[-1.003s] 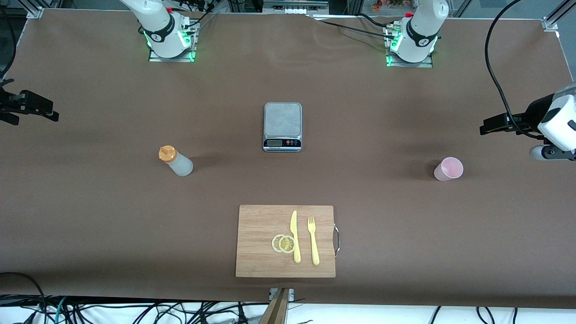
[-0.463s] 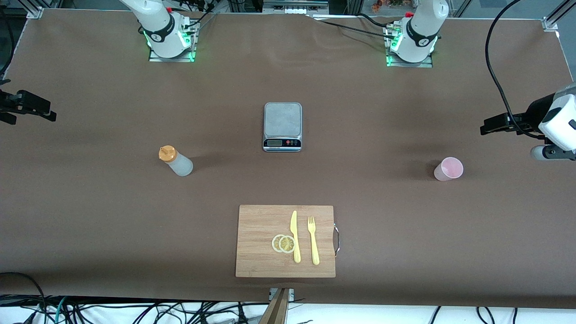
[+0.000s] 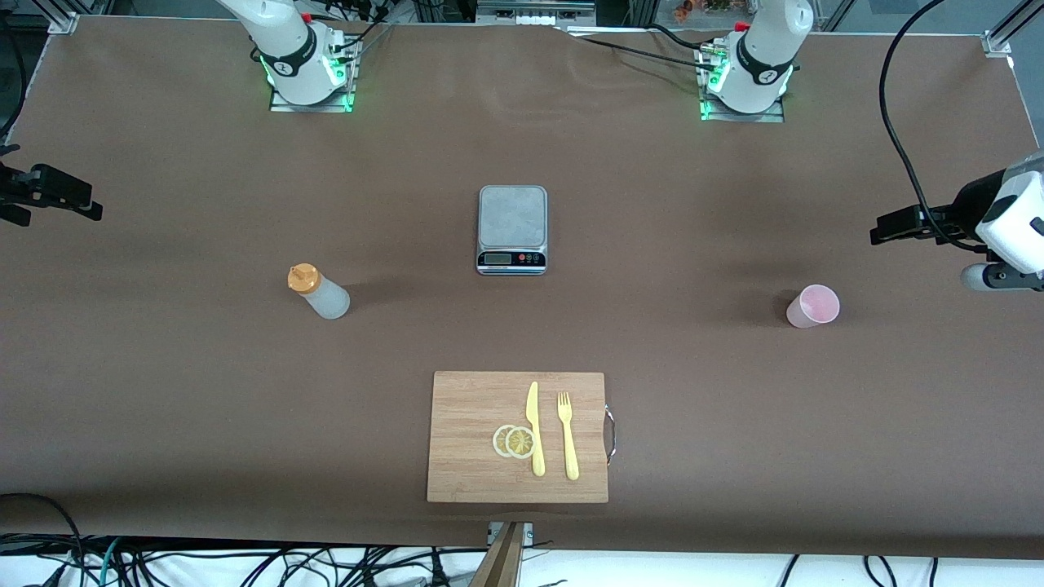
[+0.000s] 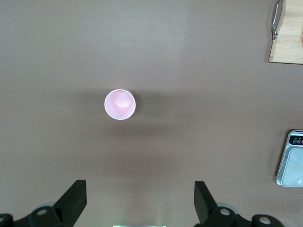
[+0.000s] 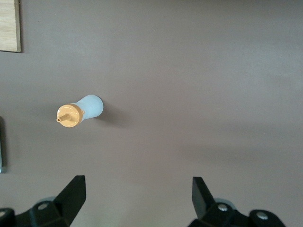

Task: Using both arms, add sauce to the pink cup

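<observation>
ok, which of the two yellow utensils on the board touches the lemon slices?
The knife: its blade lies against the lemon slices. The fork lies apart, nearer the board's handle.

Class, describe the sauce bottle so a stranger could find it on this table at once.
Start at the scale in the middle of the table, then look toward the right arm's end, slightly nearer the camera. The sauce bottle stands alone there on bare brown cloth: whitish, see-through, with the scene's only orange cap.

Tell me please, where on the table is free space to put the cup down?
Bare cloth lies between the scale and the pink cup, and between the scale and the sauce bottle. The strip between scale and cutting board is free too. The board is crowded: knife, fork, lemon slices.
</observation>
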`<action>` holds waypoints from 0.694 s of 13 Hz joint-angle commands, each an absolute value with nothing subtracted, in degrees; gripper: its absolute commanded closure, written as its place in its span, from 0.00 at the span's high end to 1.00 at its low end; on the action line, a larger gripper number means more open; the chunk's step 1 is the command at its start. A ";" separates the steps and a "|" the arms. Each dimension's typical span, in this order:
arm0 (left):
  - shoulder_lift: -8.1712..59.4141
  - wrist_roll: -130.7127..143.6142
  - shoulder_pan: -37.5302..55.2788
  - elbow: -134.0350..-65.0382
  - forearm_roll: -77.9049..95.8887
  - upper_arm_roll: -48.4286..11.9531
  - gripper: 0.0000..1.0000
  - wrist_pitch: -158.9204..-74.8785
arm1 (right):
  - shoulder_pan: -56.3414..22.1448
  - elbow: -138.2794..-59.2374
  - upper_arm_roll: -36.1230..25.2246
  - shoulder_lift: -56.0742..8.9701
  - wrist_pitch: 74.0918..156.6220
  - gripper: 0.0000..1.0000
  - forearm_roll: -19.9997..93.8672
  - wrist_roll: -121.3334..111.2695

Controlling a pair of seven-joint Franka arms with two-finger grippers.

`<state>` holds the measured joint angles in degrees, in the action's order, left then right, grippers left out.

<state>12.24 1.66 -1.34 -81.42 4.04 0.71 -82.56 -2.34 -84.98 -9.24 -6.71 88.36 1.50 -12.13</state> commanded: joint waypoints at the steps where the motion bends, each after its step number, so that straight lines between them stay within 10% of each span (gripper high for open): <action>1: 13.10 1.49 -1.23 -79.54 2.64 0.88 1.00 -81.65 | -2.28 -84.29 -8.97 -6.68 87.46 1.00 1.58 -12.22; 9: 14.58 1.41 -2.02 -79.54 3.34 1.05 1.00 -81.65 | -2.11 -84.38 -9.14 -6.68 87.28 1.00 1.67 -12.13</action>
